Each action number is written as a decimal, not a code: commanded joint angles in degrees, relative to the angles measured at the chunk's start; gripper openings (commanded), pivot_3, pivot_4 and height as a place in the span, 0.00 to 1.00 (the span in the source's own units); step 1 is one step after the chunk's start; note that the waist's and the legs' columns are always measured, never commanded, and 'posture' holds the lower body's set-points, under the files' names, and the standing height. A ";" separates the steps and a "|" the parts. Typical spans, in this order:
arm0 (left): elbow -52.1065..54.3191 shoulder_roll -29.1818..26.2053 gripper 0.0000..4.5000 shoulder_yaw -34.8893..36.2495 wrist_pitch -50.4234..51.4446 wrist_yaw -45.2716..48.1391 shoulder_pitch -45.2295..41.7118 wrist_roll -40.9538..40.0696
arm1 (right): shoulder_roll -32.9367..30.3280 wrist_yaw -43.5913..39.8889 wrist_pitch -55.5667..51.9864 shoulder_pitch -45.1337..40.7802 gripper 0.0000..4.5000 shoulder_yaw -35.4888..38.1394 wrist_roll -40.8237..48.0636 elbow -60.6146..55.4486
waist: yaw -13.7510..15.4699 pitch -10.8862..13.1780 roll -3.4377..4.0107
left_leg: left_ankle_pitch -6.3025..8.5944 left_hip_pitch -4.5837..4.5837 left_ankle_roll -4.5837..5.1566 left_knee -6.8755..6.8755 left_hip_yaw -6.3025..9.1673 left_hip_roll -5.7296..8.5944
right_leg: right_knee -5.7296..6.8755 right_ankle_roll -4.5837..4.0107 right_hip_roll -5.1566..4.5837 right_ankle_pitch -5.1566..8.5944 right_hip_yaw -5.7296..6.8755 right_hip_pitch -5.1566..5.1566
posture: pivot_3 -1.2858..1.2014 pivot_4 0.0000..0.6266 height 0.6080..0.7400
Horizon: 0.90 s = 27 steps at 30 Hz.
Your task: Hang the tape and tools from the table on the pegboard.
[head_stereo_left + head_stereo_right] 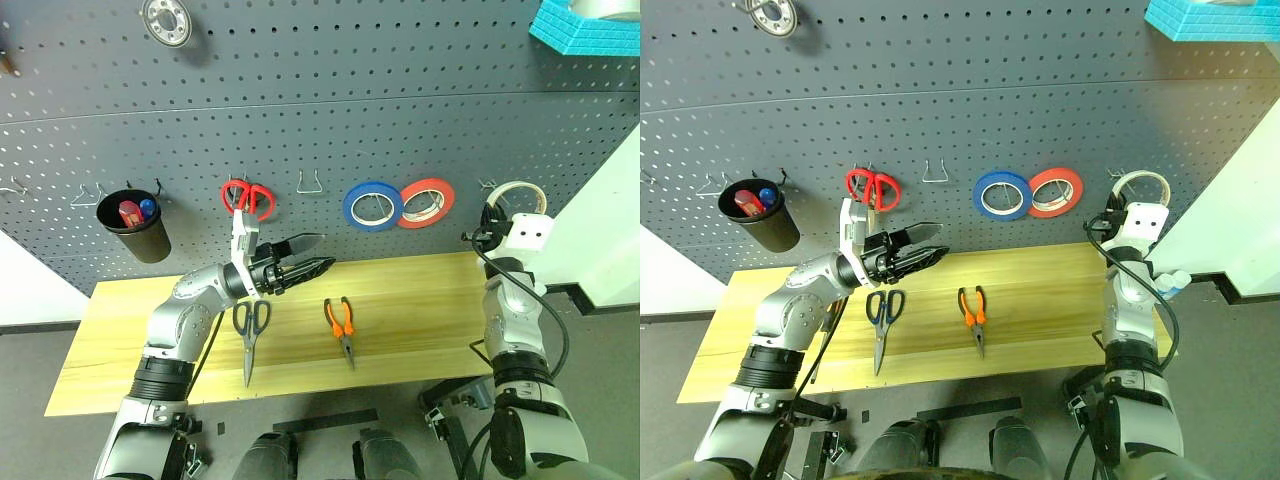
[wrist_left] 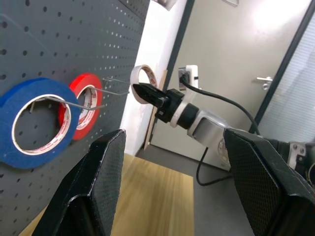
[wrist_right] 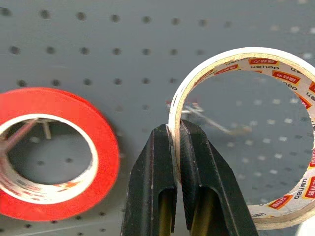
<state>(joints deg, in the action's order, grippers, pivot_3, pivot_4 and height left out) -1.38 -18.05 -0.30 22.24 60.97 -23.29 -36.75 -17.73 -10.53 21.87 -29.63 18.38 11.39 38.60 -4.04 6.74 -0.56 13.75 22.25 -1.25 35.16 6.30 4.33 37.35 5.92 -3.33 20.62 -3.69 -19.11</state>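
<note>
At pegboard point(image 1: 330, 120) right end, right tool point(image 3: 175, 132) pinches tape point(image 3: 246, 132) rim, ring just in front of hook point(image 3: 209, 118). Next you release. Left tool point(image 1: 318, 254) spread, idle; scissors point(image 1: 250, 335), pliers point(image 1: 341, 325) on desk point(image 1: 420, 300).

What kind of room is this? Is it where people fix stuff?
Probably a workshop or tool corner: a pegboard with hooks holds tape rolls and red scissors, and pliers lie on a wooden table.

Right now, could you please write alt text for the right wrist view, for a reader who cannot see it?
The right hand is shut on the rim of the whitish tape, holding it up against the dark grey pegboard with a thin metal hook seen through its ring. The red roll hangs beside it.
</note>
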 commanded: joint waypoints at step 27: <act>4.43 -0.64 0.74 2.05 0.53 -3.13 -0.64 -0.88 | -4.08 -1.99 7.63 -16.52 0.01 0.81 -0.18 28.95 | 0.06 0.00 0.00 | -0.14 0.00 -0.24 0.01 0.00 0.00 | -0.01 0.00 0.01 0.00 0.00 0.03 | 0.52 0.19 0.98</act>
<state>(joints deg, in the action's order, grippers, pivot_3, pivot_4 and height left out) 1.00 -18.57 0.78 23.27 58.01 -23.12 -36.87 -20.87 -12.44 28.80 -44.32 18.53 11.25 67.56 -3.99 6.74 -0.56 13.60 22.25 -1.49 35.17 6.30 4.33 37.33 5.92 -3.32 20.62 -3.69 -19.08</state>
